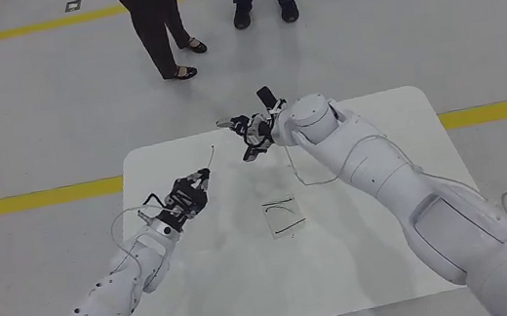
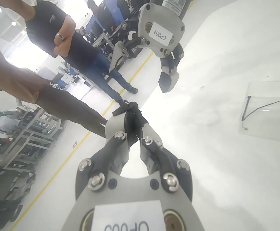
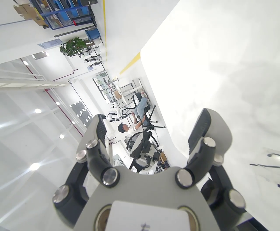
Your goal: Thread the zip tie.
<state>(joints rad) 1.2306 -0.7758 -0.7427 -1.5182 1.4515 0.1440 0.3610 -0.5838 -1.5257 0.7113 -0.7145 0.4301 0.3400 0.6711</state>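
Note:
My left gripper (image 1: 191,189) hovers over the left part of the white table (image 1: 377,130), shut on a thin zip tie (image 1: 210,161) whose strap points away from it toward the far edge. In the left wrist view its fingers (image 2: 122,122) pinch the black zip tie (image 2: 129,105) at the tips. My right gripper (image 1: 239,136) hangs open near the table's far edge, a short way right of the strap's tip, with nothing between its fingers (image 3: 201,125). The left wrist view shows the right gripper (image 2: 140,75) beyond the held tie.
A clear sheet (image 1: 284,216) carrying more black zip ties (image 2: 254,110) lies mid-table between the arms. A thin white cable (image 1: 304,176) hangs from the right arm above the table. Two people stand on the floor beyond the far edge.

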